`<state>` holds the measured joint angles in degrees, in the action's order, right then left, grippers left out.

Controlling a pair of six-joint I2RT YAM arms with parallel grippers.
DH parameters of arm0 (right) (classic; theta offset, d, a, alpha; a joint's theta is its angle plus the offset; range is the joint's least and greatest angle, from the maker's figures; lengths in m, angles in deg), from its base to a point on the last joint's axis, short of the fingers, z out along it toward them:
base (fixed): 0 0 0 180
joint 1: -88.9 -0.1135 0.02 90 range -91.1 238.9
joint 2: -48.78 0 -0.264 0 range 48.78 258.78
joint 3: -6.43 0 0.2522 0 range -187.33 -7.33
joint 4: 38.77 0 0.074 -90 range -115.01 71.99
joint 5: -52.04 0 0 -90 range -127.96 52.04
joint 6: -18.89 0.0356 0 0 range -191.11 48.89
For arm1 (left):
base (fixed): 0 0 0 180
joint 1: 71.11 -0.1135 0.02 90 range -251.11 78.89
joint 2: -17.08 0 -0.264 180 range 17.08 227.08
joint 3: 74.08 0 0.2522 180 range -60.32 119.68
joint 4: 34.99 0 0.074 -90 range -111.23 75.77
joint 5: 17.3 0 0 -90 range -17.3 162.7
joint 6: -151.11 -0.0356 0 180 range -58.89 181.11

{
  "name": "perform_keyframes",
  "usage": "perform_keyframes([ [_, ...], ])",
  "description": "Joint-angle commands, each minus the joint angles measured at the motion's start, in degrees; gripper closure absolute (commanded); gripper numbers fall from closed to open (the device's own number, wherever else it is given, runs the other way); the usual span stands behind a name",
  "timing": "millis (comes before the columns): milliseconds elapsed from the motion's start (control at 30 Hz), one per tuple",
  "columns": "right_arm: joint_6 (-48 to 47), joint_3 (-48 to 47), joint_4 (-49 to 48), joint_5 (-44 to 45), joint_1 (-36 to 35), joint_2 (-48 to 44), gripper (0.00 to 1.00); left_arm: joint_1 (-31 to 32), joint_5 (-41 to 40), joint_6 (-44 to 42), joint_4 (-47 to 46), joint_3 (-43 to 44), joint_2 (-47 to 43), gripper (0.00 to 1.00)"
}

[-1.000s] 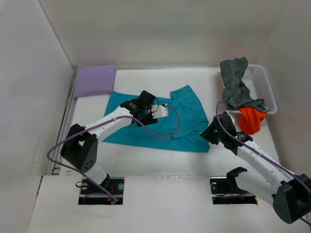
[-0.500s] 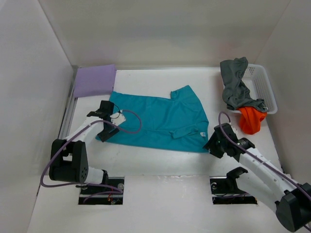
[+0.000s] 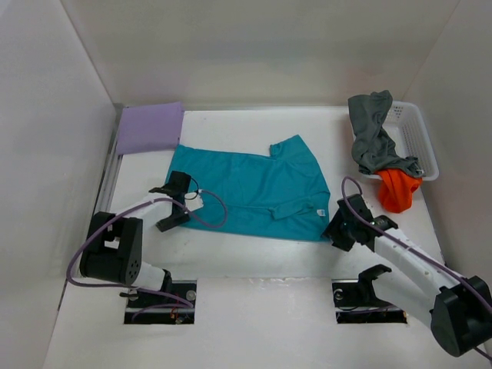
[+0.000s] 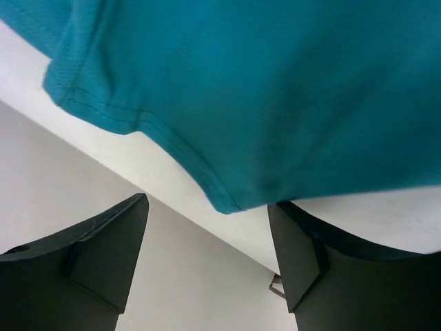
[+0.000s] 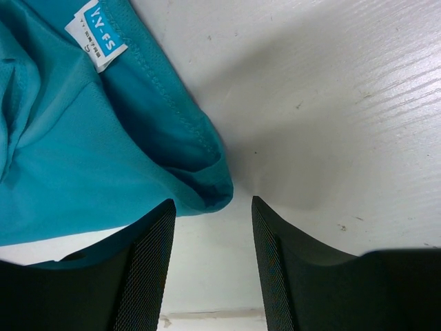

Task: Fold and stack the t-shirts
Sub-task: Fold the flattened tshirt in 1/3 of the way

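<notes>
The teal t-shirt [image 3: 254, 188] lies spread flat in the middle of the table. My left gripper [image 3: 175, 206] is at its near left corner, open. In the left wrist view the teal hem corner [image 4: 275, 103] sits just ahead of the empty gripper [image 4: 207, 210]. My right gripper [image 3: 337, 227] is open at the near right corner. There the folded teal corner [image 5: 103, 152] with its white label [image 5: 96, 34] lies just in front of the gripper [image 5: 212, 207], nearer the left finger. A folded lavender t-shirt [image 3: 150, 128] rests at the back left. Grey [image 3: 373, 138] and orange [image 3: 398, 188] t-shirts hang over the basket.
The white mesh basket [image 3: 421, 138] stands at the back right by the wall. White walls close in the table on the left, back and right. A metal rail [image 3: 108, 181] runs along the left edge.
My left arm swung from over the teal shirt's middle to its near left corner. The right gripper's jaws have spread and it has shifted slightly toward me. The teal shirt now lies flat.
</notes>
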<state>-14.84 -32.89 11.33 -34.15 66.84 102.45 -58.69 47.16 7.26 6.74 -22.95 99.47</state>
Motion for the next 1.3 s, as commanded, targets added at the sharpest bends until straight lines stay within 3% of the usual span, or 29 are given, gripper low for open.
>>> perform_keyframes([
  [0, -1.43, -0.80, -2.06, -0.39, 0.58, 0.47, 0.47, 0.53, 2.51, -0.56, -7.13, -1.42, 2.51, 0.31],
  [200, -3.18, -1.68, -3.02, -0.91, 2.07, 2.23, 0.53, 1.50, 3.65, -0.21, -8.89, -2.38, 3.74, 0.40],
  [267, -4.76, -1.86, -3.81, -2.31, 3.64, 2.93, 0.60, 1.59, 4.35, 0.14, -8.98, -2.38, 4.18, 0.53],
  [367, -6.08, -1.60, -5.57, -5.82, 5.67, 3.81, 0.83, 1.77, 5.41, 0.76, -8.89, -2.21, 4.36, 0.85],
  [467, -5.82, -1.07, -6.45, -8.20, 6.38, 3.90, 0.98, 2.03, 5.59, 0.50, -7.84, -3.26, 2.17, 0.99],
  [667, -1.08, -2.47, 1.44, -4.88, 2.52, -3.73, 1.00, 2.47, 5.85, -0.74, 5.58, -4.76, -11.27, 1.00],
  [800, 3.48, -6.33, 15.83, 3.02, -4.50, -11.55, 1.00, 5.98, 5.06, 0.75, 18.93, -3.88, -18.39, 1.00],
  [1000, 10.69, -9.50, 29.65, 6.29, -14.00, -16.40, 1.00, 12.83, 6.73, 5.06, 36.52, -3.17, -27.18, 1.00],
  [1267, 16.06, -11.97, 36.61, 8.14, -20.69, -15.17, 0.99, 14.16, 6.82, 5.68, 42.35, -2.56, -29.04, 0.95],
])
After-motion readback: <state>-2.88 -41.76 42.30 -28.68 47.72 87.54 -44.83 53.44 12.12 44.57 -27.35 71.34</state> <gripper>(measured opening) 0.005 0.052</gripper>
